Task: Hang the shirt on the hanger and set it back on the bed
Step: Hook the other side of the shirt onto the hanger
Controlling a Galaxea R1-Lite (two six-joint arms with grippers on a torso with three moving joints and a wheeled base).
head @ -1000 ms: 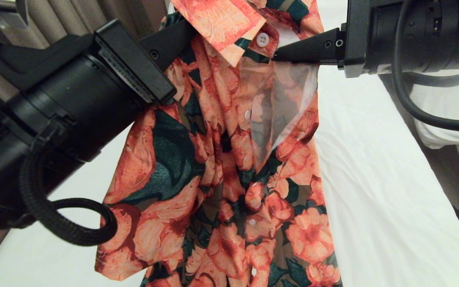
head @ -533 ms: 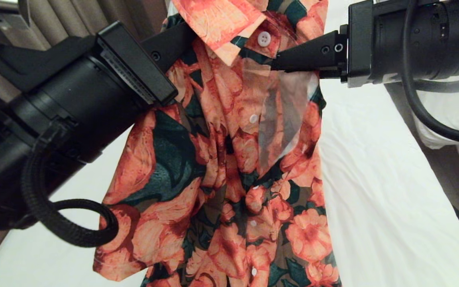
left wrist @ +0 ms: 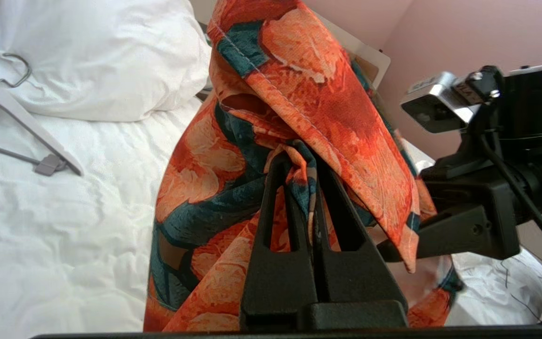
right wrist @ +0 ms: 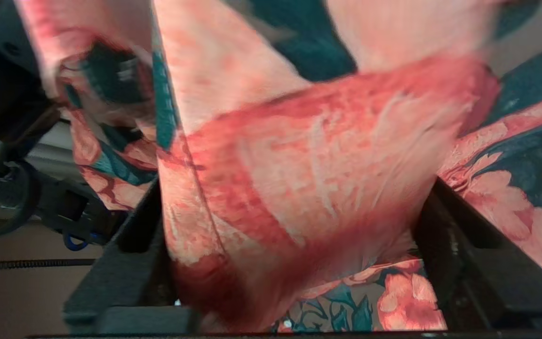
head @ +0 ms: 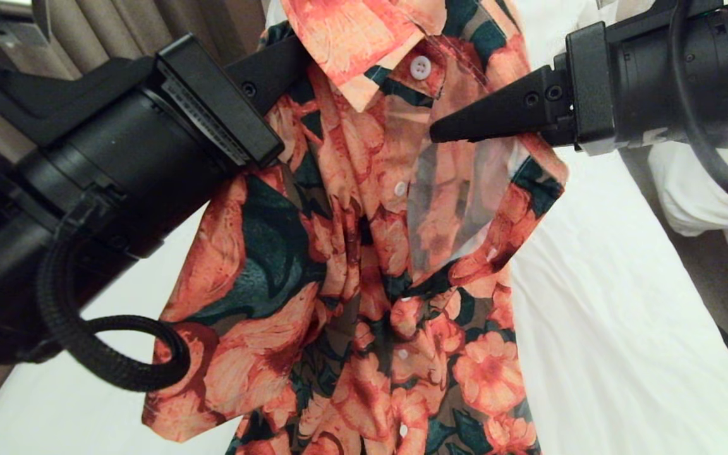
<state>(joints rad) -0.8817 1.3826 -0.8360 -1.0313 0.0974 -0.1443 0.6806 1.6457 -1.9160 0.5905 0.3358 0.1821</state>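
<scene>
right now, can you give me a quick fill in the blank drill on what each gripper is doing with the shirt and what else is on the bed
1. The left gripper is shut on a fold of the ____.
2. The right gripper has its jaws ____, with loose cloth hanging between them.
3. On the bed, near the pillow, lies a pale ____.

Missing words: shirt; open; hanger

Beige curtains (head: 117, 28) hang in folds at the room's far side. A plain pink wall (left wrist: 464, 33) meets a corner behind.
</scene>
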